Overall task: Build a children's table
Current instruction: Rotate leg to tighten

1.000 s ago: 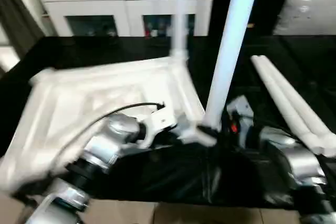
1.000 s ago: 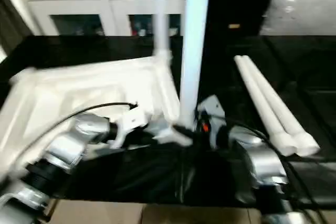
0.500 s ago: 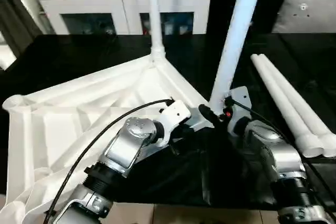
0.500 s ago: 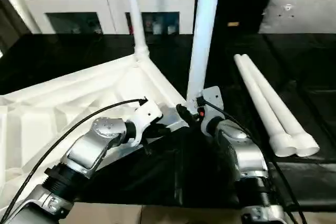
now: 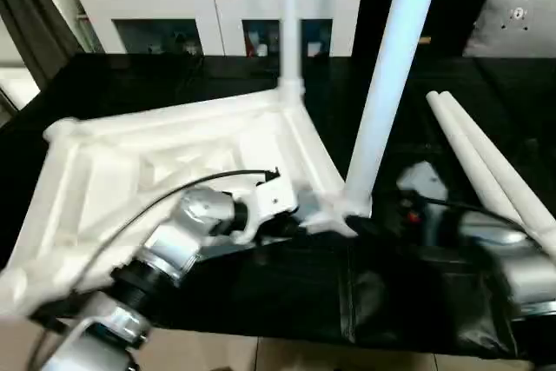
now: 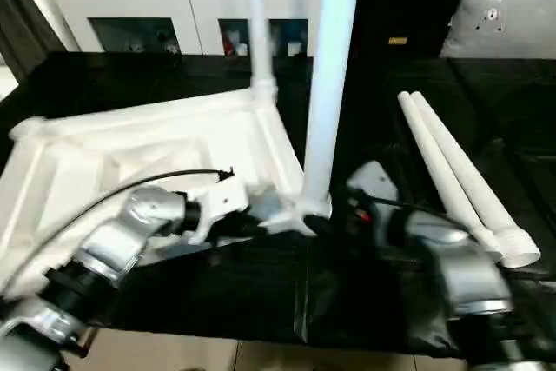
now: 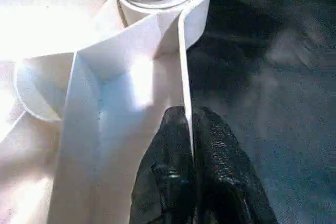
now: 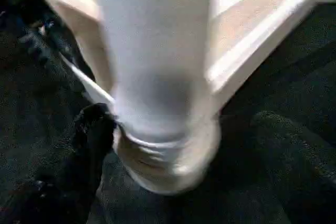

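right tool (image 8: 173, 145): its black fingers (image 8: 86, 145) have spread apart and now stand on either side of the threaded foot of the nearer upright white tapered plastic leg (image 5: 387, 84), no longer pressed against it as half a second ago.
right silver forearm (image 5: 504, 249): has swung outward to the robot's right, away from the near corner socket (image 5: 334, 215) of the upside-down white plastic table top (image 5: 165, 162).
white plastic table top: turned on the black counter (image 5: 130, 84) between the frames; it lies much as it did a second ago.
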You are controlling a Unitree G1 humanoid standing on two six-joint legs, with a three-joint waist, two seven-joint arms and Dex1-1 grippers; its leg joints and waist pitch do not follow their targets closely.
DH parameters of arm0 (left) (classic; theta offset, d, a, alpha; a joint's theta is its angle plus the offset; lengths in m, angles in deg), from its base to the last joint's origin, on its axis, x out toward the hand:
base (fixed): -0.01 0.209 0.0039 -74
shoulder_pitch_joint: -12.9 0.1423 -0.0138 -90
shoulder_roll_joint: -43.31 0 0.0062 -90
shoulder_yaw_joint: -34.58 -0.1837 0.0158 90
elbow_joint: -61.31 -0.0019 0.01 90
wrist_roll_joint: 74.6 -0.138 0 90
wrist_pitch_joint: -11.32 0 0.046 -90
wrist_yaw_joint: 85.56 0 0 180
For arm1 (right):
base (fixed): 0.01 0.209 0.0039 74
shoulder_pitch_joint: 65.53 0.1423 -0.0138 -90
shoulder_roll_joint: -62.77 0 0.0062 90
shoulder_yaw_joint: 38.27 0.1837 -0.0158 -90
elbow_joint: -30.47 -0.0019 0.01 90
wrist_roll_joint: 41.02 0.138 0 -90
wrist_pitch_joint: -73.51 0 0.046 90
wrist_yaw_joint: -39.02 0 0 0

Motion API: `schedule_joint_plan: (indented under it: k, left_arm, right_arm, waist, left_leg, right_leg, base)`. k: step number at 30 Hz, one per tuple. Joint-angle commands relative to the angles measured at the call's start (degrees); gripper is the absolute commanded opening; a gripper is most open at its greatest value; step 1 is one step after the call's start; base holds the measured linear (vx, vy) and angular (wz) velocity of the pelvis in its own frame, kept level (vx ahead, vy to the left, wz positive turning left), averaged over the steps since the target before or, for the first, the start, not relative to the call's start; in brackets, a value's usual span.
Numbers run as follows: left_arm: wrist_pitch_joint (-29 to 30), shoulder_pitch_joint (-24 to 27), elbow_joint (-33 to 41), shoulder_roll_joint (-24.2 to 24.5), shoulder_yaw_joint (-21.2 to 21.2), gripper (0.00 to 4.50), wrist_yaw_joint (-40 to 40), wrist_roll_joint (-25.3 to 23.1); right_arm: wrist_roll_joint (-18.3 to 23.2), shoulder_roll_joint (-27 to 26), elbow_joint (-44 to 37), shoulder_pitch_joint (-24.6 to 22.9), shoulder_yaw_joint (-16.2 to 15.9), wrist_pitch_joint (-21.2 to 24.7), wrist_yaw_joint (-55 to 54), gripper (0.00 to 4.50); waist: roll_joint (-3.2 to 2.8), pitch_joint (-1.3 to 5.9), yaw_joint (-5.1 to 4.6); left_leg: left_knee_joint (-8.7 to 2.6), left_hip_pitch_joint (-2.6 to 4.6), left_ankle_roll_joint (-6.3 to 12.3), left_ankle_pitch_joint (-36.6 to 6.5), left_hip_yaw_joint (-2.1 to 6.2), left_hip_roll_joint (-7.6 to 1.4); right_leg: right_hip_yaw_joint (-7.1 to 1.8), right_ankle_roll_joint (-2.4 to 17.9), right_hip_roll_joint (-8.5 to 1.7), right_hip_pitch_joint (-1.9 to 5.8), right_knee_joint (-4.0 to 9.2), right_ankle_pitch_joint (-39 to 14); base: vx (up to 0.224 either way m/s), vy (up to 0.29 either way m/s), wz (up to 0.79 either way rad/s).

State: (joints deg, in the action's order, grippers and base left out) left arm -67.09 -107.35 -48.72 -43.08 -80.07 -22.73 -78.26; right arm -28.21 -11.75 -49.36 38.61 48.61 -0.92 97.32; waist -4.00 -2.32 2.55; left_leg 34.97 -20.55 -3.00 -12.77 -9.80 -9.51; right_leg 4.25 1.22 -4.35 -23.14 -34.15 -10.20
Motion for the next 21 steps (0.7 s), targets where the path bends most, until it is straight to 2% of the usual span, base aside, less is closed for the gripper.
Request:
schedule_joint_plan:
  k: [1, 3, 4, 8, 9, 15, 21]
  left_arm:
    - [-3.5, -1.3, -0.7, 0.8, -3.1, 0.0, 4.3, -1.5]
    - [-4.5, -1.5, -1.2, 1.1, -3.6, 0.0, 5.2, -1.6]
    - [-5.3, -1.6, -1.7, 1.3, -3.9, 0.0, 6.0, -1.7]
    - [-7.8, -2.3, -3.1, 2.4, -5.2, 0.0, 9.6, -1.3]
    - [-8.4, -2.4, -3.1, 2.6, -5.4, 0.0, 11.0, -0.8]
    - [-9.7, -2.2, -2.5, 2.9, -6.4, 0.0, 13.8, -0.5]
    - [-10.6, -2.6, -3.3, 2.5, -6.5, 0.0, 14.2, -0.5]
  right_arm:
    - [-0.3, 1.0, 0.0, 1.0, -0.6, -2.9, 2.2, 4.45]
    - [-0.5, 1.7, 0.1, 1.1, -1.0, -4.0, 3.3, 4.45]
    - [-0.1, 2.4, -0.2, 1.0, -1.3, -4.4, 4.9, 4.45]
    - [1.7, 4.3, -1.7, 0.1, -2.4, -5.0, 10.9, 4.45]
    - [2.5, 4.5, -2.2, -0.1, -2.7, -4.9, 12.5, 4.29]
    - [3.2, 4.5, -2.2, -0.2, -4.1, -4.6, 14.7, 3.82]
    - [2.9, 3.9, -1.6, 0.0, -4.8, -4.8, 15.5, 3.29]
  waist:
    - [1.18, 3.41, 0.11]
    - [1.22, 3.47, 0.2]
    - [1.55, 3.49, 0.26]
    - [1.45, 3.55, 0.85]
    - [1.66, 3.55, 0.97]
    - [1.37, 3.52, 1.29]
    - [1.54, 3.51, 1.33]
  left_leg:
    - [-3.68, -0.43, 8.65, -4.5, 1.06, -3.19]
    - [-3.68, -0.39, 8.57, -4.1, 1.05, -3.25]
    - [-3.64, -0.43, 8.77, -3.8, 1.03, -3.23]
    - [-3.52, -0.32, 9.44, -3.4, 0.92, -3.39]
    - [-3.54, -0.39, 9.66, -3.2, 0.93, -3.41]
    - [-3.59, -0.34, 9.21, -3.3, 0.99, -3.55]
    - [-3.61, -0.36, 8.55, -3.7, 0.94, -3.43]
  right_leg:
    - [-2.6, 12.3, -4.18, 3.54, 4.09, -12.0]
    - [-2.63, 12.5, -4.17, 3.55, 3.95, -11.4]
    - [-2.64, 12.6, -4.17, 3.63, 3.82, -11.1]
    - [-2.68, 12.9, -4.17, 3.55, 3.69, -10.6]
    - [-2.62, 12.9, -4.16, 3.6, 3.62, -10.3]
    - [-2.61, 13.1, -4.23, 3.47, 3.63, -11.2]
    - [-2.61, 12.5, -4.16, 3.5, 3.78, -12.0]
  base:
    - [0.0, 0.0, 0.0]
    - [0.0, 0.0, 0.0]
    - [0.0, 0.0, 0.0]
    - [0.0, 0.0, 0.0]
    - [0.0, 0.0, 0.0]
    - [0.0, 0.0, 0.0]
    - [0.0, 0.0, 0.0]
